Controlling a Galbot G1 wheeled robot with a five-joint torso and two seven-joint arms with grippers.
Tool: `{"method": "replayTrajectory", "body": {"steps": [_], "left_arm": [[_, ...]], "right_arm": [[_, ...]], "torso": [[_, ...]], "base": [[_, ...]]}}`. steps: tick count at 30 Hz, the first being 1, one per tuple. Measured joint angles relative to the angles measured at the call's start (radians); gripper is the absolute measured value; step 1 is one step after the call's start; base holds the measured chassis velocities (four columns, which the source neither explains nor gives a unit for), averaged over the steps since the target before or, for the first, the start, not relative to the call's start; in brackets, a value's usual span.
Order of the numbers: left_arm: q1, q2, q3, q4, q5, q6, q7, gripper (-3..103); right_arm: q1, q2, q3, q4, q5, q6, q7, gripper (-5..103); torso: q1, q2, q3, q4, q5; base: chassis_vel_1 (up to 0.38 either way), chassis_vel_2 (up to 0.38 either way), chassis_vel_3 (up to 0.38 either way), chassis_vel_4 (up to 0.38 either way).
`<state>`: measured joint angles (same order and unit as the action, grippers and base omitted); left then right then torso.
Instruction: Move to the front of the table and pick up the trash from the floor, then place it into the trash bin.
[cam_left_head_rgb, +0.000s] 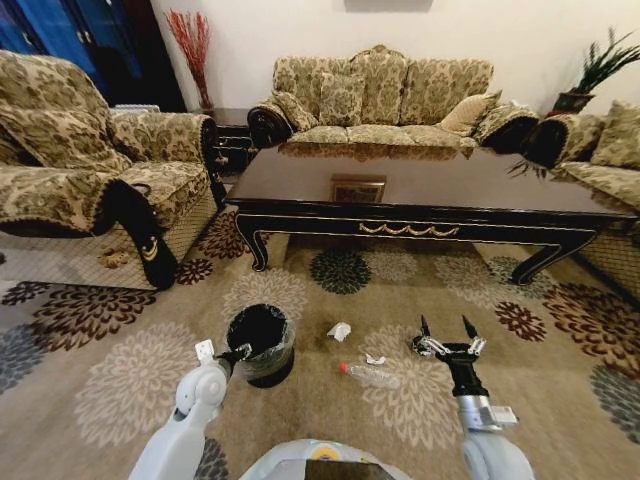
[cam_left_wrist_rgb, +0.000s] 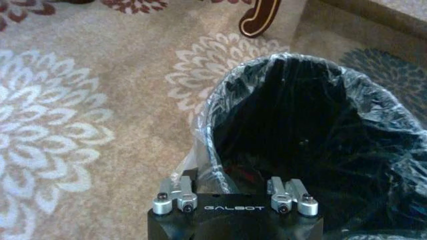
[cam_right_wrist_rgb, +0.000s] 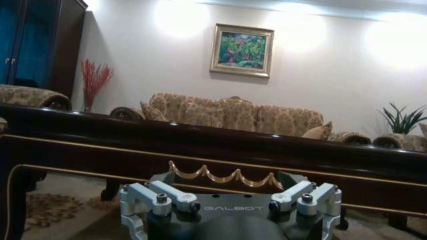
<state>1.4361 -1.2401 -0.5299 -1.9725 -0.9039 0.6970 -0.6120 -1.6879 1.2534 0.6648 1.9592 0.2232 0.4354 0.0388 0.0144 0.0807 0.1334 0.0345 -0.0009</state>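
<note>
**In front of the table, litter within reach**

I'm parked on the carpet before the long table (cam_left_head_rgb: 420, 185), its gold-scrolled front rail facing me. My right gripper (cam_left_head_rgb: 447, 334) hangs low, fingers spread wide apart, empty, levelled at that rail. My left gripper (cam_left_head_rgb: 240, 352) hovers over the near rim of the trash bin (cam_left_head_rgb: 262, 345); its fingers are about half apart.

The trash lies on the floor between bin and right gripper: a crumpled paper wad (cam_left_head_rgb: 340, 331), a small white scrap (cam_left_head_rgb: 375, 359), and a clear bottle (cam_left_head_rgb: 369, 375) on its side nearest me. The wad should be feather-light and squashy: pinch anywhere. The bottle looks light, slick, apt to roll; I'd grip across its middle. Open carpet all round, table legs well apart from the pieces.
</note>
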Motion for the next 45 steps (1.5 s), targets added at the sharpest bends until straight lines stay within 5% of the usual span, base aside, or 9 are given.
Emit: {"method": "replayTrajectory", "body": {"steps": [20,33,37,40,43,45], "left_arm": [[0.082,0.063,-0.11,-0.111,-0.021,0.041,-0.02,4],[0.094,0.074,-0.153,-0.15,-0.029,0.039,-0.022,3],[0.095,0.099,-0.178,-0.215,-0.03,0.036,-0.019,3],[0.118,0.129,-0.197,-0.288,0.033,0.008,0.046,3],[0.124,0.134,-0.204,-0.316,0.035,0.004,0.063,3],[0.127,0.136,-0.213,-0.345,0.033,0.002,0.078,3]], "right_arm": [[0.029,-0.008,-0.023,-0.008,-0.003,0.015,-0.002,100],[0.066,-0.014,-0.041,-0.046,-0.002,0.024,0.001,100],[0.1,-0.032,-0.076,-0.086,0.063,-0.009,0.038,100],[0.156,-0.055,-0.162,-0.123,0.258,-0.095,0.152,100],[0.19,-0.063,-0.197,-0.148,0.322,-0.121,0.188,100],[0.256,-0.066,-0.264,-0.21,0.447,-0.162,0.255,100]], "torso": [[0.0,-0.001,0.0,0.0003,0.0007],[0.0,0.0,0.0,0.0005,0.0005],[0.0,0.0,0.0,0.0002,0.0008],[0.0,0.0,0.0,0.0006,0.0011],[0.0,0.0,0.0,0.0007,0.0006],[0.0,0.0,0.0,0.0001,0.0009]], "base": [[0.0,0.0,0.0,0.0],[0.0,0.0,0.0,0.0],[0.0,0.0,0.0,0.0],[0.0,0.0,0.0,0.0],[0.0,0.0,0.0,0.0],[0.0,0.0,0.0,0.0]]}}
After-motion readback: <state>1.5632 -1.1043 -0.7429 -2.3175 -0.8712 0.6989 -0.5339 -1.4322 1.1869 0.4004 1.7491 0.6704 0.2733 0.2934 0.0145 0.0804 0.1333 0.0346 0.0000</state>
